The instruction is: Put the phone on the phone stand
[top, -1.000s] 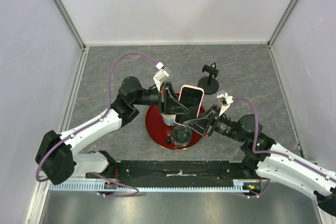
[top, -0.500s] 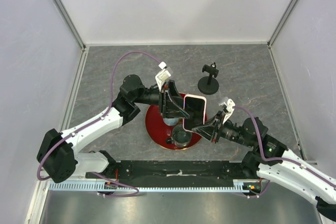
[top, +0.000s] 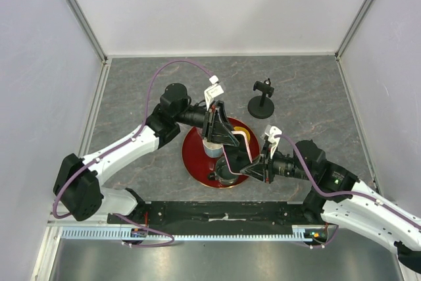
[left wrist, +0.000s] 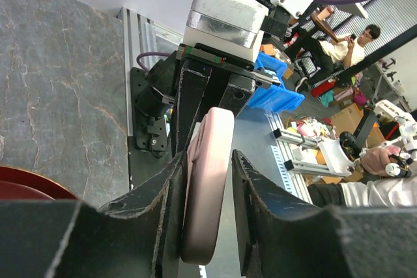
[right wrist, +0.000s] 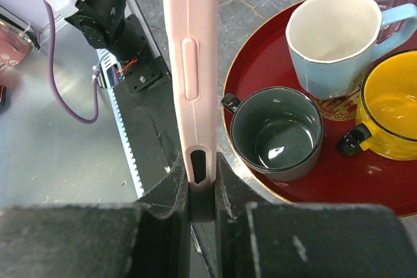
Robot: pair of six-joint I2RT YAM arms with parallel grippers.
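The phone, in its pale pink case, is held tilted over the tray's near right rim. My right gripper is shut on its end by the charging port. My left gripper straddles the phone. One finger touches the case and the other finger stands off with a visible gap, so it is open. In the top view the two grippers meet over the tray, the left and the right, with the phone between them. The black phone stand stands apart at the back right, nothing on it.
A round red tray lies under the grippers. It holds a light blue cup, a dark grey cup and a yellow cup. The black base rail runs along the near edge. White walls enclose the table.
The phone has moved toward the near edge and tilted more steeply. The right arm has drawn back with it. The left gripper has barely moved, and its hold has loosened.
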